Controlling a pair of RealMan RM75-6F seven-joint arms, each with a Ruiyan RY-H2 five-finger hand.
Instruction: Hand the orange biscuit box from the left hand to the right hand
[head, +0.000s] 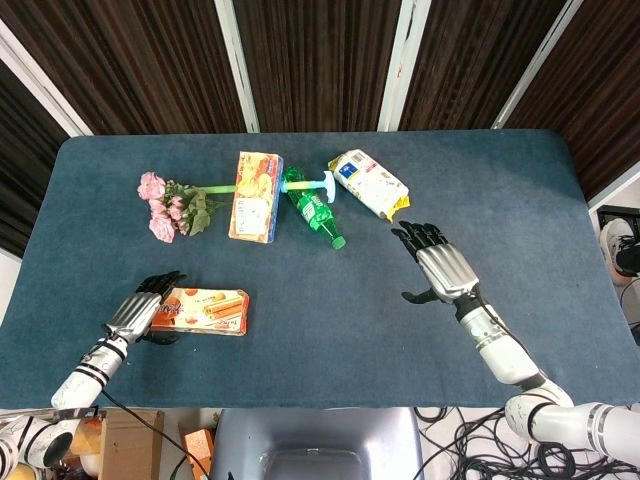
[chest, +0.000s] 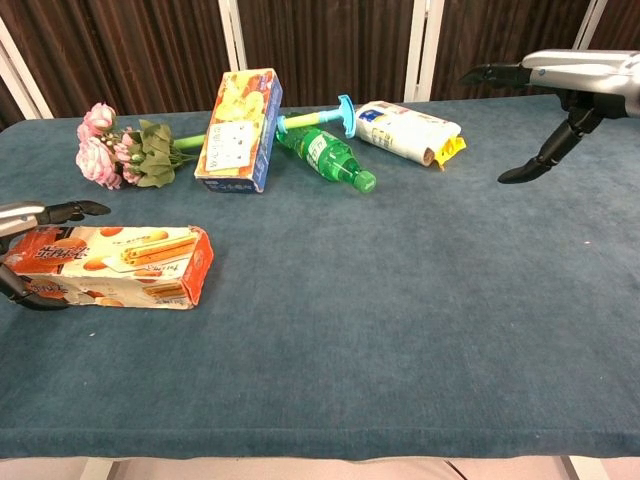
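Observation:
The orange biscuit box (head: 205, 310) (chest: 115, 265) lies flat near the table's front left edge. My left hand (head: 135, 315) (chest: 22, 215) straddles the box's left end. Its fingers reach out just above the top face and its thumb sits low against the front face. No firm clamp shows, and the box rests on the cloth. My right hand (head: 440, 268) (chest: 570, 75) hovers above the right half of the table with its fingers spread and nothing in it, far from the box.
Along the back lie pink flowers (head: 170, 205), a yellow snack box (head: 254, 196) with its broad face up, a green bottle (head: 312, 208) and a white-and-yellow bag (head: 368, 182). Dark blue cloth (head: 330, 320) stretches between the two hands.

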